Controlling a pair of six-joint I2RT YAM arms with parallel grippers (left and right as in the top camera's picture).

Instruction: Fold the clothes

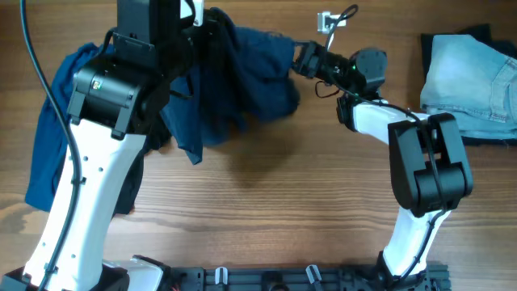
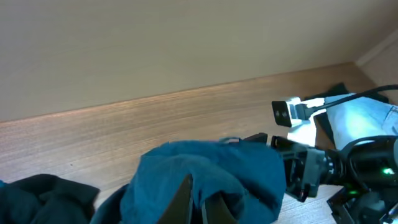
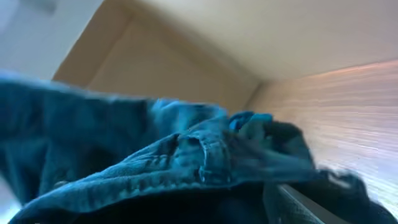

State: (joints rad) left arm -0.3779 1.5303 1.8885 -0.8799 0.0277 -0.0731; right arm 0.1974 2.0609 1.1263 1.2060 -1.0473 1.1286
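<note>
Currently, the dark navy shorts (image 1: 242, 73) are held bunched over the grained wooden table (image 1: 266, 210), toward its far edge, between the two arms. The left gripper (image 2: 200, 202) is closed on a fold of the soft, creased cloth, with its fingers half buried in it. The right gripper (image 1: 297, 58) is set against the right edge of the shorts; whether its jaws pinch the cloth cannot be told. A stitched seam is seen close up in the right wrist view. A royal-blue garment (image 1: 44, 153) is draped limply at far left. Pale folded denim (image 1: 472, 77) is laid at far right.
</note>
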